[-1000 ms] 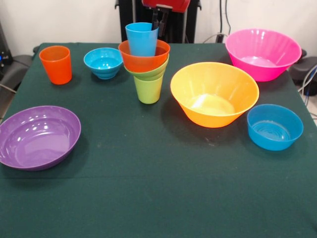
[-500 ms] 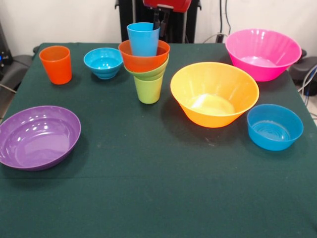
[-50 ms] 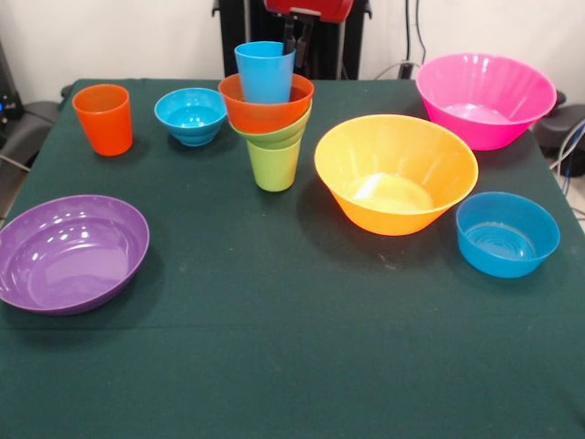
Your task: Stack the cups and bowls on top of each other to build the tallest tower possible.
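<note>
The claw point(image 3: 293, 37) hangs straight down, its fingers pinching the rim of the light blue cup point(image 3: 264, 71) below, atop the tower point(image 3: 271, 123).

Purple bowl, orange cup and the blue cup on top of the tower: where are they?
purple bowl point(image 3: 69, 251), front view, on its inner floor.
orange cup point(image 3: 103, 123), front view, on its outer wall.
light blue cup point(image 3: 264, 78), front view, on its outer wall, above the orange bowl's rim.
</note>
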### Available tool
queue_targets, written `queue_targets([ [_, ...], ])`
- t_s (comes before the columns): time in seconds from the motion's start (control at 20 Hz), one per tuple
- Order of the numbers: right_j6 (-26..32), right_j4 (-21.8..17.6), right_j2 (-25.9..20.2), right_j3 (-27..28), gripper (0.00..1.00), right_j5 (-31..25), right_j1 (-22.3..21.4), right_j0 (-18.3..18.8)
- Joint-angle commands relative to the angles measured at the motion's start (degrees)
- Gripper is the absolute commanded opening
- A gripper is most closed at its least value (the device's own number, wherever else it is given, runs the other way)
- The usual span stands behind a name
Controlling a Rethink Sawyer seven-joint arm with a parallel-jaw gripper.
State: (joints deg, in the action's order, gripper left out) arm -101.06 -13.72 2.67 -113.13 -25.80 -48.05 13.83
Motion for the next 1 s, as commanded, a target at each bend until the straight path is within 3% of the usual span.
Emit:
queue_targets([
  [0.05,-7.6,0.8,-3.5,-1.8,0.00,4.4,2.1,-0.6],
  [0.7,-8.0,0.8,-3.1,-1.5,0.00,4.3,2.2,-1.0],
  [0.75,-7.9,0.7,-3.1,-1.5,1.00,4.2,2.2,-1.0],
  [1.0,-8.0,0.8,-3.1,-1.6,1.00,4.3,2.2,-1.0],
])
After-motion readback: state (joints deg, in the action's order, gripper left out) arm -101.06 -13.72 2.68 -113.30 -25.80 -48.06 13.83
